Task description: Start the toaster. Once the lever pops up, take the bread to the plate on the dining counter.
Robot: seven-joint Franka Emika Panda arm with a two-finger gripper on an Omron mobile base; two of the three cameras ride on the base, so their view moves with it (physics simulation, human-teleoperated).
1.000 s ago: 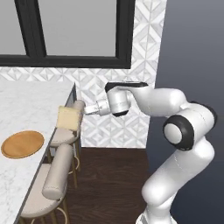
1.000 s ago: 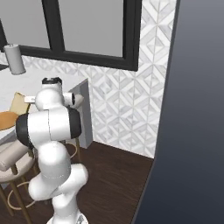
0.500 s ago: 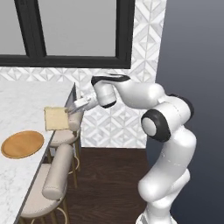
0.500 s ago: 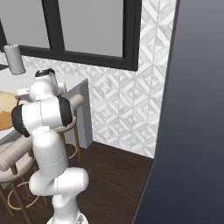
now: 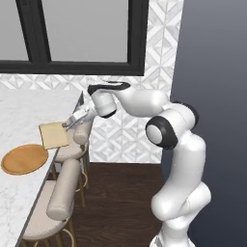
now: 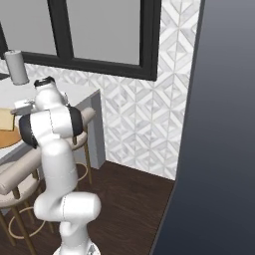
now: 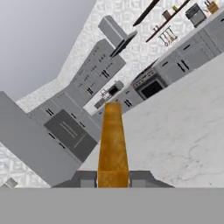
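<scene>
Partly arm-hidden plate point(image 6: 7, 138), bread point(image 6: 6, 119) behind.

One bread slice point(image 5: 54, 135), one plate point(image 5: 24, 158), two stools point(image 5: 58, 198), one window point(image 5: 72, 36), one canister point(image 6: 17, 67).

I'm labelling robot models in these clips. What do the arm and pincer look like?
A glossy white arm of rounded, tube-like segments with black bands at the joints. The pincer is small, with two dark fingers on a pale grey hand. No cables or markings are visible.
</scene>
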